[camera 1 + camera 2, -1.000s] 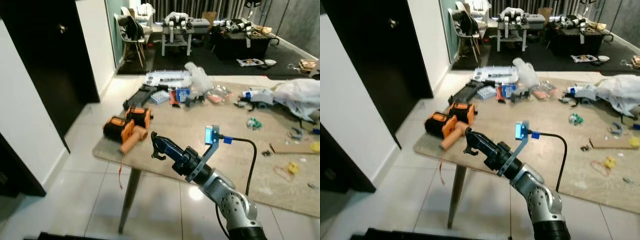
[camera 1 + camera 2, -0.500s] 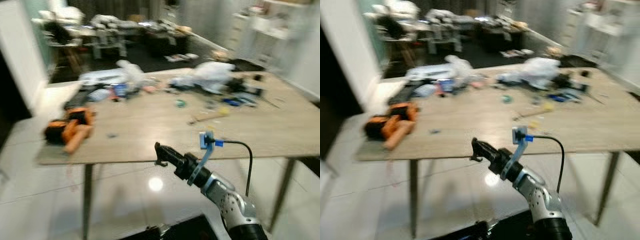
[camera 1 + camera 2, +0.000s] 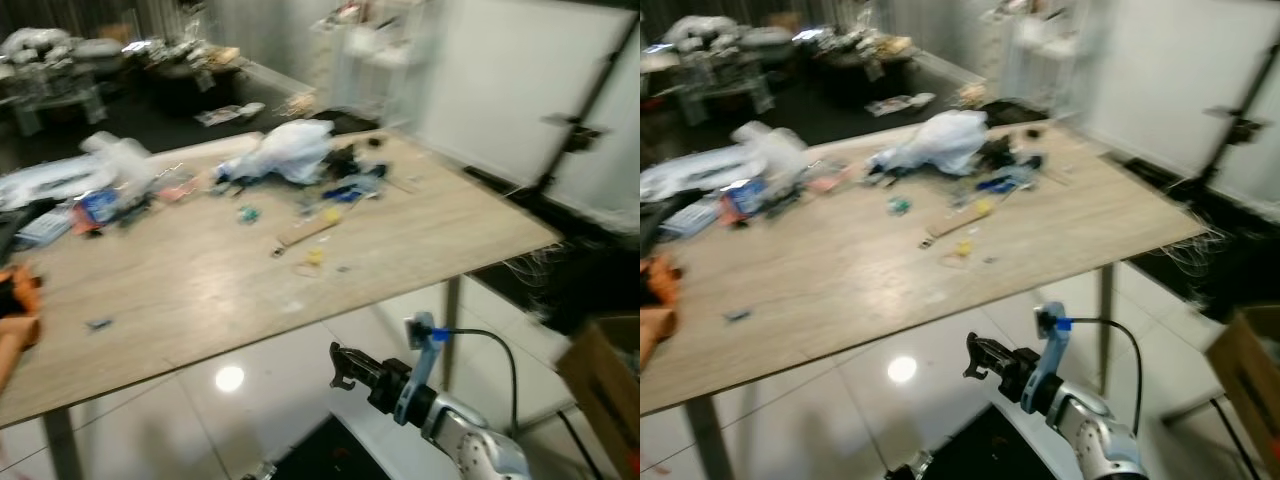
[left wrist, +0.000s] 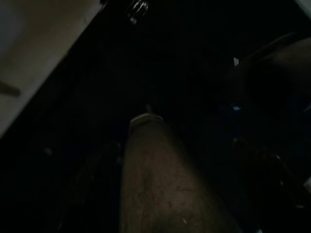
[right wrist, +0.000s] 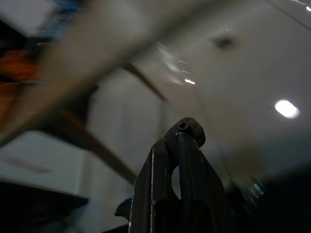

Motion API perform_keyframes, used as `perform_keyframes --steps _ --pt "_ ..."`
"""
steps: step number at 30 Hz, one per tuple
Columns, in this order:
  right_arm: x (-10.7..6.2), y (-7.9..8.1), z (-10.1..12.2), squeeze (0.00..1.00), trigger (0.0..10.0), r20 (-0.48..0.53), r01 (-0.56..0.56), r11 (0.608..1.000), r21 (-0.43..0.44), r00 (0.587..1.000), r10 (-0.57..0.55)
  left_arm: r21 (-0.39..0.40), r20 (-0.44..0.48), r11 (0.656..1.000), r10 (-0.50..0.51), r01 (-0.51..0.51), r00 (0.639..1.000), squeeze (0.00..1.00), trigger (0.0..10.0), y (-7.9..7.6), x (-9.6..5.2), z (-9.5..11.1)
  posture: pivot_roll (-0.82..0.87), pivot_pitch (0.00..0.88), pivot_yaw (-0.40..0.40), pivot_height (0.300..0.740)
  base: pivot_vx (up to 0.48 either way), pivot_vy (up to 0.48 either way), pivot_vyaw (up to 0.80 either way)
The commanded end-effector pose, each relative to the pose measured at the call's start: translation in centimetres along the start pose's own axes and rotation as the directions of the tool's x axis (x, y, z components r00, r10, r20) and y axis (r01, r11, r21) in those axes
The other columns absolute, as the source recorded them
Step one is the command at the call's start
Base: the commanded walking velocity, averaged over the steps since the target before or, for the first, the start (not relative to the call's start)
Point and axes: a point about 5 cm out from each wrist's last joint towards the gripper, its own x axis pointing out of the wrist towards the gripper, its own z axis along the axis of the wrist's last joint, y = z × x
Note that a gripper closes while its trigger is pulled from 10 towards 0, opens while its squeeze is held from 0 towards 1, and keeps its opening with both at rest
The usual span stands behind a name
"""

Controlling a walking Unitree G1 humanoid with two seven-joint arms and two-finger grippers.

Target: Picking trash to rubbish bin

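Right now we are scanning the table (image 3: 430, 215) for trash, holding the right gripper (image 3: 980, 358) closed and empty below its edge. Scraps (image 3: 310, 232) are lying mid-table; next we are needing a closer approach.

Table ahead, right arm held low before its near edge.

The table (image 3: 230, 290) spans the middle of the scene, with a crumpled bag (image 3: 285, 155) toward its far side and small litter (image 3: 310, 225) just near of it. The right gripper (image 3: 342, 365) hangs over the floor (image 3: 200, 410), near of the table. A cardboard box (image 3: 605, 385) stands at the far right.
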Motion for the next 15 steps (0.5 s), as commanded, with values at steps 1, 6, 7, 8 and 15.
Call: perform_keyframes --steps 1,6,7,8,15 --pt "-0.6 -1.3 -1.0 0.0 10.0 -0.021 0.091 0.996 0.015 0.996 -0.091 0.004 -0.062 1.0 -0.003 0.004 0.998 0.0 10.0 -0.1 -0.2 -1.7 -0.14 0.124 0.024 0.74 0.0 0.0 -0.79" --pt "-3.1 -4.8 -3.7 0.0 10.0 -0.059 0.36 0.928 0.099 0.933 -0.355 0.008 -0.055 1.0 -0.004 0.005 0.998 0.0 10.0 -0.2 -0.2 -1.5 -0.14 0.123 0.024 0.74 0.0 0.0 -0.79" --pt "-3.6 -5.3 -4.0 0.0 10.0 -0.068 0.402 0.91 0.103 0.916 -0.397 0.009 -0.055 1.0 -0.004 0.005 0.998 0.0 10.0 -0.2 -0.2 -1.5 -0.14 0.123 0.024 0.74 0.0 0.0 -0.79" --pt "-4.3 -6.0 -4.6 0.0 10.0 -0.079 0.455 0.882 0.118 0.89 -0.449 0.01 -0.055 1.0 -0.004 0.005 0.998 0.0 10.0 -0.2 -0.2 -1.5 -0.14 0.123 0.024 0.74 0.0 0.0 -0.78" --pt "-8.7 -8.5 -7.8 0.0 10.0 -0.178 0.696 0.707 0.125 0.717 -0.674 0.013 -0.055 1.0 -0.003 0.004 0.998 0.0 10.0 -0.2 -0.2 -1.4 -0.13 0.119 0.026 0.74 0.0 0.0 -0.78"
